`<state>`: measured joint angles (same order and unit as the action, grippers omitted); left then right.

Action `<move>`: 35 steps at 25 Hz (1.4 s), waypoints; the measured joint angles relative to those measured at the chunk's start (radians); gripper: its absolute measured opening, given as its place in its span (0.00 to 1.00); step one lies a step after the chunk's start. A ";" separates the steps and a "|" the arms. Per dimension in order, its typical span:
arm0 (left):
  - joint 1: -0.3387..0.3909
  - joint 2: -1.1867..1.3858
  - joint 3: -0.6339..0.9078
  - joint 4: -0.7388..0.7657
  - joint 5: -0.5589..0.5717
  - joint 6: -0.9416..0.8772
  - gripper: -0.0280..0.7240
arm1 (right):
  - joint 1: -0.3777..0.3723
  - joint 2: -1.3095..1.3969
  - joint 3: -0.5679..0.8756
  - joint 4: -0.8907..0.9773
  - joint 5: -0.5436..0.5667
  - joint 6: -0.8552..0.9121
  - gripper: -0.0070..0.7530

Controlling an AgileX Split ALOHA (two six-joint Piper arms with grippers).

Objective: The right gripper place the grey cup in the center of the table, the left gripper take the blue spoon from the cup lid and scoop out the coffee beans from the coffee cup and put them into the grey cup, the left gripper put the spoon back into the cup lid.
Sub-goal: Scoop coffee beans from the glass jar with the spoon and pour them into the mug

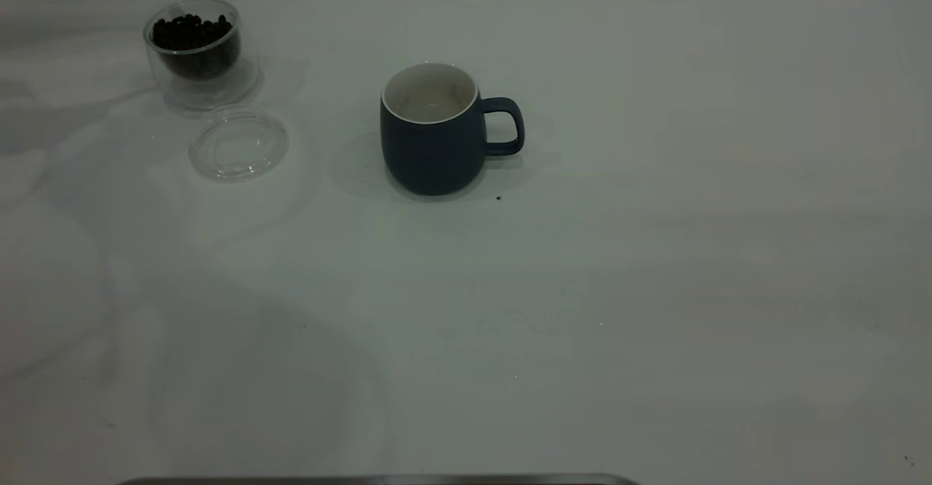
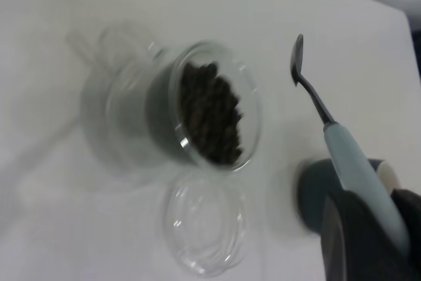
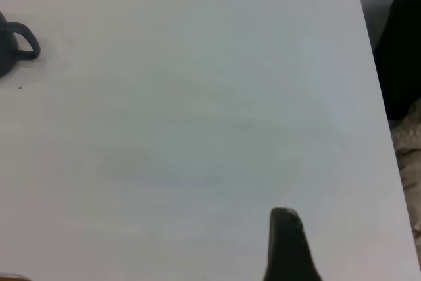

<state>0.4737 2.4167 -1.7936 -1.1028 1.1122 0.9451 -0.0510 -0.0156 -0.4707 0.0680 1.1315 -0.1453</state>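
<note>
The left claw (image 2: 368,228) grips the spoon (image 2: 348,156) by its pale handle, bowl empty, poised above the tabletop (image 1: 655,288) beside the glass of coffee beans (image 1: 193,33), seemingly ready to scoop. The mug (image 1: 435,132) waits mid-tabletop, the lid (image 1: 239,143) bare; whether the parked right claw (image 3: 289,248) is clenched cannot be told.

Matt grey cup (image 1: 434,143), clear glass coffee cup (image 1: 198,52), transparent cup lid (image 1: 239,143), shiny metal-bowled blue spoon (image 2: 342,156).

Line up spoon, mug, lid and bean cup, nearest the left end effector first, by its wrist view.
1. Spoon, gripped by the left end effector.
2. Mug, right beside.
3. Lid, on the table.
4. Bean cup, past the lid.
</note>
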 joint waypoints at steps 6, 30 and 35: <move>0.000 0.079 0.000 0.015 -0.053 -0.006 0.22 | 0.000 0.000 0.000 0.000 0.000 0.000 0.61; -0.074 0.089 0.000 0.066 -0.112 -0.006 0.22 | 0.000 0.000 0.000 0.000 0.000 0.000 0.61; -0.075 0.089 0.000 0.066 -0.115 -0.017 0.22 | 0.000 0.000 0.000 0.000 0.000 0.000 0.61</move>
<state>0.3988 2.5059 -1.7936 -1.0368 0.9976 0.9284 -0.0510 -0.0156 -0.4707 0.0680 1.1315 -0.1453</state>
